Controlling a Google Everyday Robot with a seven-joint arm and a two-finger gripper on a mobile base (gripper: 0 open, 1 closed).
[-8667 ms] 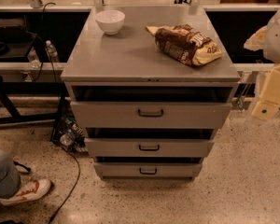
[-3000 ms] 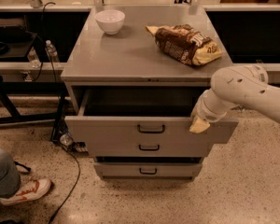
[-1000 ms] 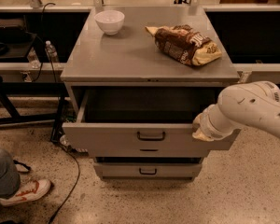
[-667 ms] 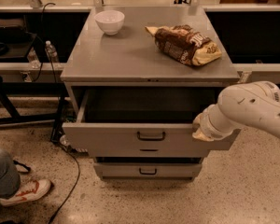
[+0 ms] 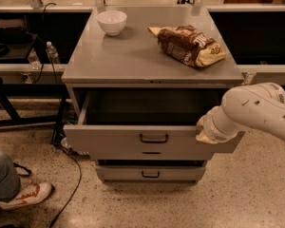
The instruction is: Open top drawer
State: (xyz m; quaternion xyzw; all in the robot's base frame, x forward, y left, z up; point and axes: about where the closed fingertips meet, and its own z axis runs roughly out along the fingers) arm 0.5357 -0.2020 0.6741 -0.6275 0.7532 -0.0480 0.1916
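The top drawer (image 5: pixel 109 140) of the grey cabinet stands pulled out, its dark inside open to view and empty as far as I see. Its flat front carries a small black loop handle (image 5: pixel 154 138) at the centre. My gripper (image 5: pixel 205 133) sits at the drawer front's upper right edge, at the end of my white arm (image 5: pixel 256 113) coming in from the right. The gripper rests against or over the front's top rim. Two shorter drawer fronts (image 5: pixel 150 174) lie below, slightly open.
On the cabinet top (image 5: pixel 109 61) stand a white bowl (image 5: pixel 111 22) at the back left and a brown snack bag (image 5: pixel 187 45) at the right. A person's leg and shoe (image 5: pixel 23 196) are at the lower left, with cables on the floor. Dark shelving flanks the cabinet.
The drawer went from slightly open to pulled well out over the earlier frames. In the last second, the drawer and my arm hold almost still.
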